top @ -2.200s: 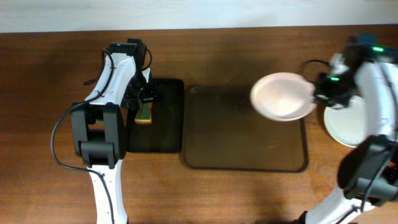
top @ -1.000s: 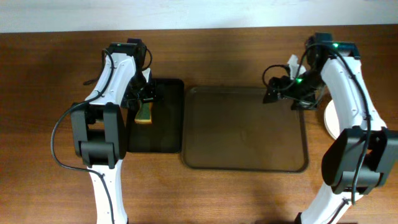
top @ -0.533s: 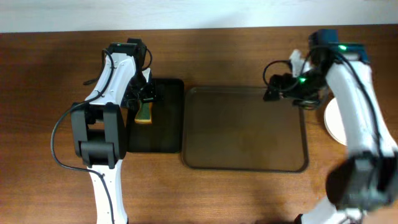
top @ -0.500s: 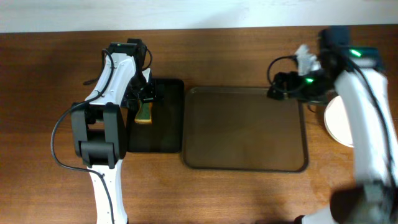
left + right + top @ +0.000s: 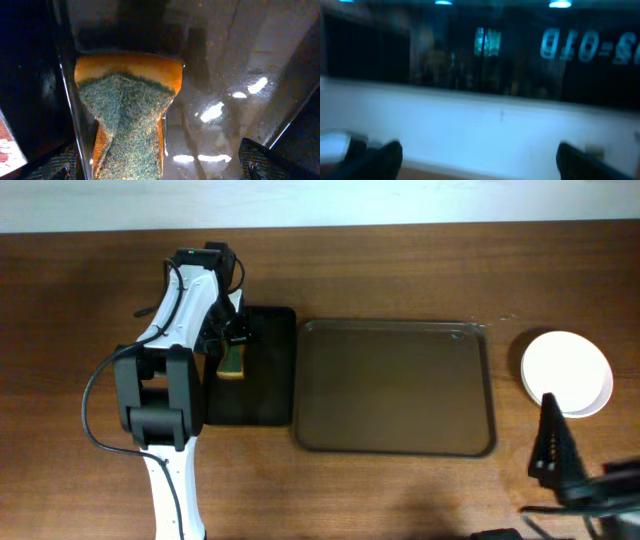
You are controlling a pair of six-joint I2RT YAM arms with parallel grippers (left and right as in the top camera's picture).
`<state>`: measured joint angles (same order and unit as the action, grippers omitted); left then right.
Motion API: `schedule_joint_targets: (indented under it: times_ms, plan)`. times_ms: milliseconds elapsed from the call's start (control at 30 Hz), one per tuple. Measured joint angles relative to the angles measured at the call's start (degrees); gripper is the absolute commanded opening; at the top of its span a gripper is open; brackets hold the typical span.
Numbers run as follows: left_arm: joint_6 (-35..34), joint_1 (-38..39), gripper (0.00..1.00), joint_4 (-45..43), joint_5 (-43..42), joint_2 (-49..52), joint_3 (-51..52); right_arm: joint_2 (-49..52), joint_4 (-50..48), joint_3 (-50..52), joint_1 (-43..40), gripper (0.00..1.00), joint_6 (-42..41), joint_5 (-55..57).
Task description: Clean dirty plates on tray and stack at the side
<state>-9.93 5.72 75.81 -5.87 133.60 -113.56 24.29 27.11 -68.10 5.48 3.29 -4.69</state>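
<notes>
A white plate [image 5: 566,373] lies on the table to the right of the brown tray [image 5: 392,442], whose bare floor is all that shows. My left gripper [image 5: 232,340] hangs open over a green-topped orange sponge [image 5: 127,115] in a wet black tray [image 5: 250,405]. Its fingertips [image 5: 55,169] stand wide on both sides of the sponge without touching it. My right gripper [image 5: 553,445] is at the near right of the table, pointing up and away. In the right wrist view, which is blurred, the right gripper [image 5: 480,162] is open with only a pale wall between its fingers.
The sponge [image 5: 232,360] sits at the far left of the black tray, away from the brown tray's left rim. The left arm's links [image 5: 158,395] run down the table's left side. A dark window band [image 5: 480,50] fills the top of the right wrist view.
The right arm, which carried a plate toward the white plate at first, has left it there and swung from the tray's far right corner to the near right. The left arm is still.
</notes>
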Motion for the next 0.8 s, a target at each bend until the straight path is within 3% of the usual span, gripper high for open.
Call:
schedule_joint_targets:
  times_ms: [100,300,433,567,800]
  plan:
    - [0.02,0.0,1.0,0.11,-0.07,-0.11,0.0,-15.17,-16.5,28.92,0.07,0.98,0.39,0.66]
    - [0.02,0.0,1.0,0.04,-0.11,-0.11,0.0,-23.08,-34.36,57.81,0.15,0.98,0.42,0.81]
    - [0.02,0.0,1.0,0.02,-0.11,-0.11,0.0,-23.5,-31.95,66.86,0.15,0.98,0.33,0.59]
    - [0.02,0.0,1.0,0.07,-0.13,-0.11,0.0,-23.58,-23.39,67.47,0.15,0.98,0.33,-0.66]
    - [0.02,0.0,1.0,0.04,-0.11,-0.11,0.0,-23.56,-23.41,67.47,0.15,0.98,0.35,-0.72]
